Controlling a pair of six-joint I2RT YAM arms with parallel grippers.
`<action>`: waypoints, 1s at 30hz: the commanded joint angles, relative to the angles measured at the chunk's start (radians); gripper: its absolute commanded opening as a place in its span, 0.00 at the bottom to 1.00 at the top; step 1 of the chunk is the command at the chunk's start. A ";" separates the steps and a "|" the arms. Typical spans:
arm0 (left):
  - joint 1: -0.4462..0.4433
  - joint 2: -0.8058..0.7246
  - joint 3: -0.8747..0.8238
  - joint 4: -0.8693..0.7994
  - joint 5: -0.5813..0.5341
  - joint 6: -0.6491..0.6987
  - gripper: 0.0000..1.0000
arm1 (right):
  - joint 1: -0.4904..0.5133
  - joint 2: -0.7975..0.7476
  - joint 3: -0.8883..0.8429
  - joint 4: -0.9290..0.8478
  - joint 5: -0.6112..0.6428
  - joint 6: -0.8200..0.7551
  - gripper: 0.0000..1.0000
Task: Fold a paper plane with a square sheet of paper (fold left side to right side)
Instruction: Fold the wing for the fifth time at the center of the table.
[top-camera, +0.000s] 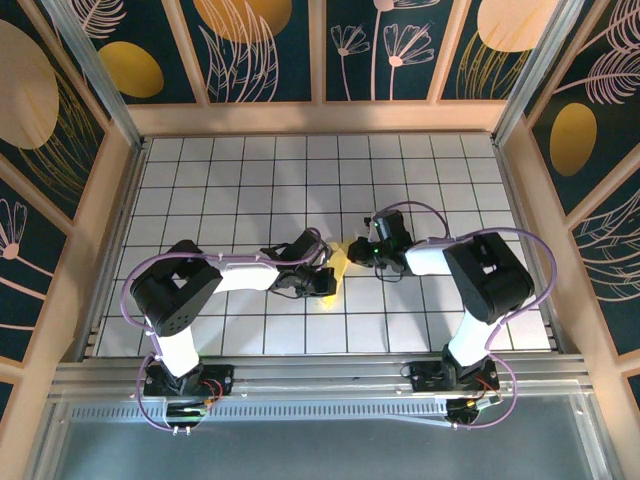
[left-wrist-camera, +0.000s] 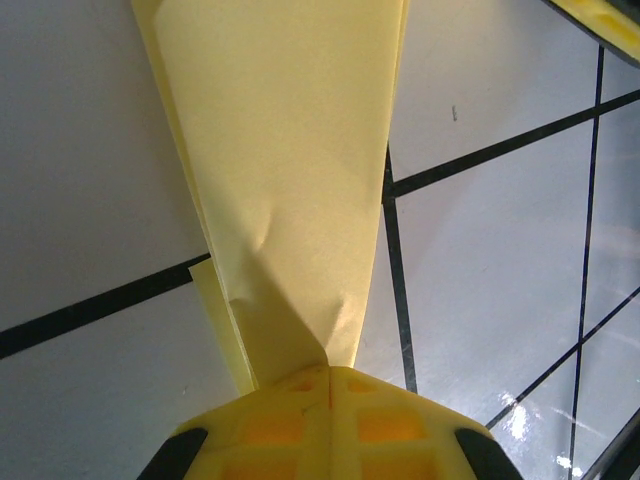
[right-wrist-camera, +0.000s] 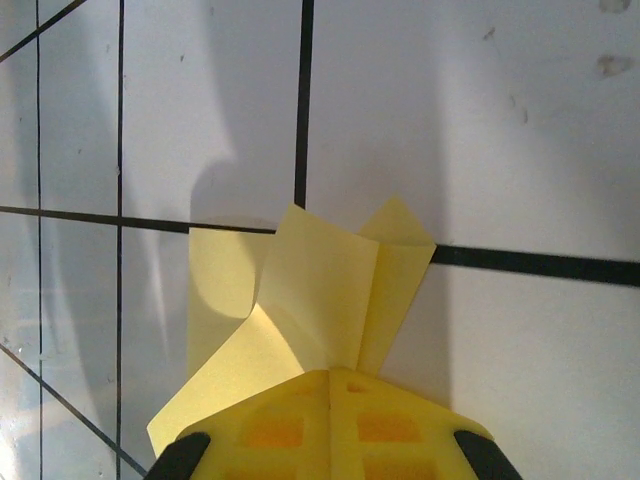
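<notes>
Paper (top-camera: 336, 270) lies folded on the table (top-camera: 200, 180) between both arms; left gripper (left-wrist-camera: 328, 385) and right gripper (right-wrist-camera: 330, 385) are fully closed, tips pinching it; you should pin one end and drag the other slowly along the crease.

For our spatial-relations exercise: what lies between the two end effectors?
In the top view, the folded yellow paper spans the gap between the left end effector and the right end effector, each shut on it.
</notes>
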 joint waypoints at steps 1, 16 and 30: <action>0.001 0.071 -0.049 -0.182 -0.102 0.020 0.00 | -0.050 0.044 0.044 -0.043 0.093 -0.044 0.00; 0.001 0.069 -0.054 -0.177 -0.105 0.018 0.00 | -0.119 0.129 0.174 -0.098 0.076 -0.076 0.00; 0.000 0.066 -0.053 -0.177 -0.110 0.014 0.00 | -0.181 0.171 0.298 -0.175 0.087 -0.117 0.00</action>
